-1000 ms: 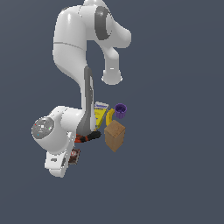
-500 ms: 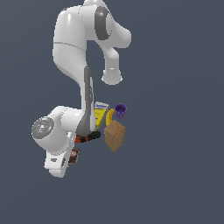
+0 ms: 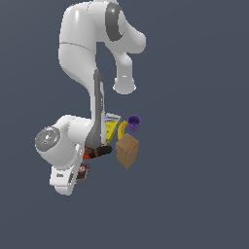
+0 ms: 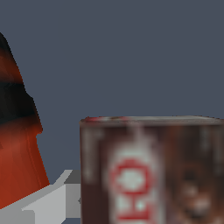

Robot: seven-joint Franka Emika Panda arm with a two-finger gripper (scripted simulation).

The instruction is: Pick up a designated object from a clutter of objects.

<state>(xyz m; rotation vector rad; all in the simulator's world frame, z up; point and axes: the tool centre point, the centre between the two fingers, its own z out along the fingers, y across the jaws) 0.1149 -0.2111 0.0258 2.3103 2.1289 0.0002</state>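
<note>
You have the small flat dark brown box with the white label and red lettering (image 4: 151, 171) filling much of the wrist view, very close to the camera, its printed face blurred but the red ring mark readable. In the exterior view the same small brown box (image 3: 83, 171) sits at the edge of the clutter nearest the arm's hand, mostly hidden behind the white wrist housing, with only a sliver of dark brown and red showing.

Gripper (image 3: 78, 177): you see one pale grey finger (image 4: 52, 199) beside the box in the wrist view, just next to its edge; the other finger is not visible. You cannot tell whether the jaws are apart, together, or clamped on the box.

Just beside the box lies the red-and-black power drill (image 3: 97, 151), seen in the wrist view as a large red and black mass (image 4: 17, 131) to one side. Further out in the exterior view stands the taller plain tan cardboard box (image 3: 127, 151), upright and slightly turned. Beyond it are the yellow box (image 3: 112, 127), the yellow banana (image 3: 122, 129) beside it, and the purple cup (image 3: 134, 123) towards the exterior view's right. All rest on a plain dark grey bench (image 3: 194, 185).
</note>
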